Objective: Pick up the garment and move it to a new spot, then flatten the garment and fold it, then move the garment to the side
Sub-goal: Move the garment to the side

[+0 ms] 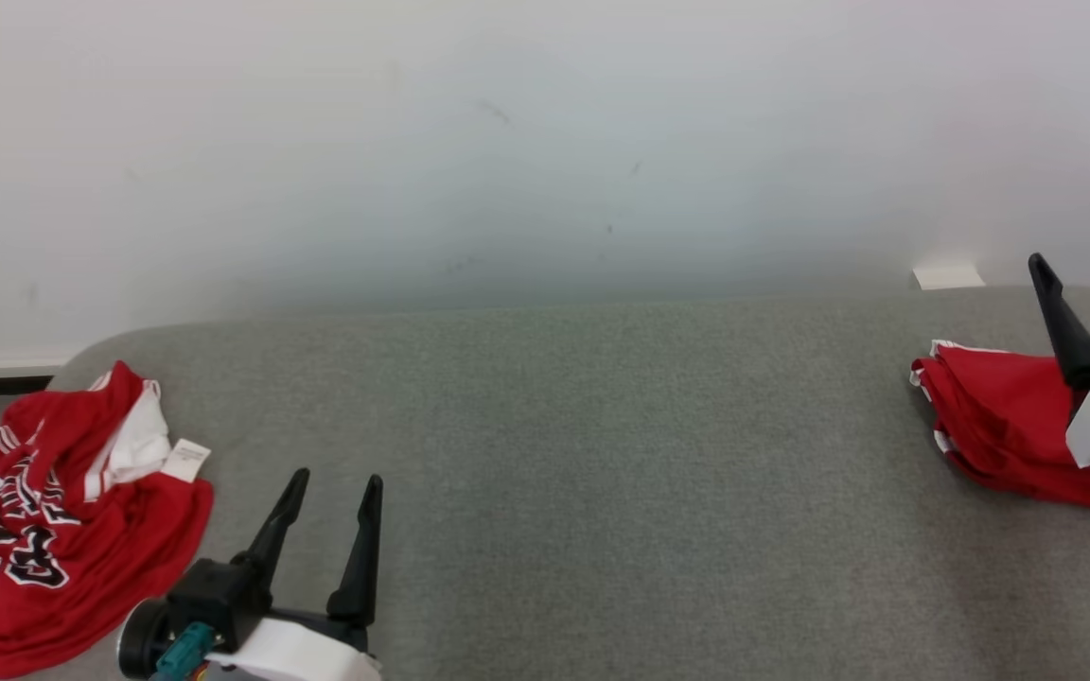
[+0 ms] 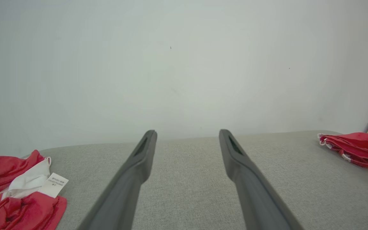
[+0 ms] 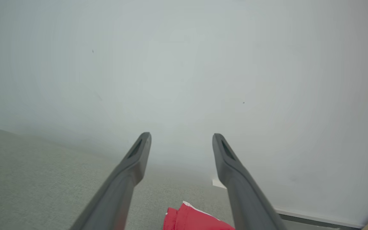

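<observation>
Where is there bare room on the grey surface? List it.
Free: the wide middle of the grey surface, between the crumpled jersey on the left and the folded garment on the right. Crowded: both ends.

L claw [image 1: 338, 475], R claw [image 1: 1076, 248] wide open (fingers [image 1: 361, 549] up)

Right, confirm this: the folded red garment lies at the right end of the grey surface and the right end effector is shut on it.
Not quite: the folded red garment lies at the right end of the grey surface, but the right end effector is open, gripping nothing, as the right wrist view shows.
</observation>
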{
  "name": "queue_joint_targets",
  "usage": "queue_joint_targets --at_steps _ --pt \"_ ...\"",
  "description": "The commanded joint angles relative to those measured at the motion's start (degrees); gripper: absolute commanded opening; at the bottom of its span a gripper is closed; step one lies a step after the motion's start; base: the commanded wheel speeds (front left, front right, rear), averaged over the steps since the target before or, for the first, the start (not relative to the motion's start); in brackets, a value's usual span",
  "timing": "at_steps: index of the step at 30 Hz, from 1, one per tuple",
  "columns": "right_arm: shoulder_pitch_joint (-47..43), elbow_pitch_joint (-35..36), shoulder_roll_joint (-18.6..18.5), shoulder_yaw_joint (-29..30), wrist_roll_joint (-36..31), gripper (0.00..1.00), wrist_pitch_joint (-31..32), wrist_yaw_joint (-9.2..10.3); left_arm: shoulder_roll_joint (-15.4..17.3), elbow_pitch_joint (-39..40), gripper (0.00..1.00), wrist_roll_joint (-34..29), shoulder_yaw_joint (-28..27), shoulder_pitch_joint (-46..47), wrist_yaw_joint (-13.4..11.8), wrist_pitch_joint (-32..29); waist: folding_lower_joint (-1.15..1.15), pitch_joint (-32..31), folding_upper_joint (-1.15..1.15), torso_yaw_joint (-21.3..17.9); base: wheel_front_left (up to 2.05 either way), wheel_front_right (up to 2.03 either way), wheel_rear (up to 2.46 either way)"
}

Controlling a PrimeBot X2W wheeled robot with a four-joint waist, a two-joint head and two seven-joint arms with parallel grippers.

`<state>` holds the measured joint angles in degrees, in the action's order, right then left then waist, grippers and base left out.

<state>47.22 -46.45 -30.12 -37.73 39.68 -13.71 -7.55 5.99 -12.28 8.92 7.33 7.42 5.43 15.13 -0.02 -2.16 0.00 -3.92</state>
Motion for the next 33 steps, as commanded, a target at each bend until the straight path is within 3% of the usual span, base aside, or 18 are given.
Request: queue_joint_targets --at_steps 1,6,12,22,26,33 --pt "-1.93 0.69 0.00 0.38 0.90 1.00 -0.33 0.13 0.14 0.09 1.00 0.61 -0.26 -0.77 -0.05 0.01 0.02 -0.84 0.00 0.76 0.00 0.00 0.00" --pt "-9.17 7.68 0.32 4.53 0.17 1.00 -0.87 0.13 -0.33 0.03 1.00 0.60 -1.60 -2.17 -0.24 0.01 0.02 -1.56 0.00 1.07 0.00 0.00 0.00" --pt "-19.60 13.76 3.48 12.48 -3.14 1.00 -1.22 0.13 -1.25 0.50 1.00 1.17 -2.84 -3.57 -0.28 0.01 0.02 -1.96 0.00 1.64 0.00 0.00 0.00" --pt "-39.58 30.88 14.70 28.86 -12.67 1.00 -1.47 0.13 -2.81 2.33 1.00 2.58 -4.07 -6.95 -1.71 0.01 0.02 -1.84 0.00 1.73 0.00 0.00 0.00" --pt "-45.11 34.81 18.55 31.21 -15.70 1.00 -1.49 0.13 -2.95 2.72 1.00 2.90 -3.95 -7.80 -1.92 0.01 0.02 -1.28 0.00 1.93 0.00 0.00 0.00" --pt "-48.31 36.68 22.03 33.10 -18.11 1.00 -1.50 0.13 -3.00 1.74 1.00 3.27 -3.02 -8.17 -2.17 0.01 0.02 -0.80 0.00 2.58 0.00 0.00 0.00"
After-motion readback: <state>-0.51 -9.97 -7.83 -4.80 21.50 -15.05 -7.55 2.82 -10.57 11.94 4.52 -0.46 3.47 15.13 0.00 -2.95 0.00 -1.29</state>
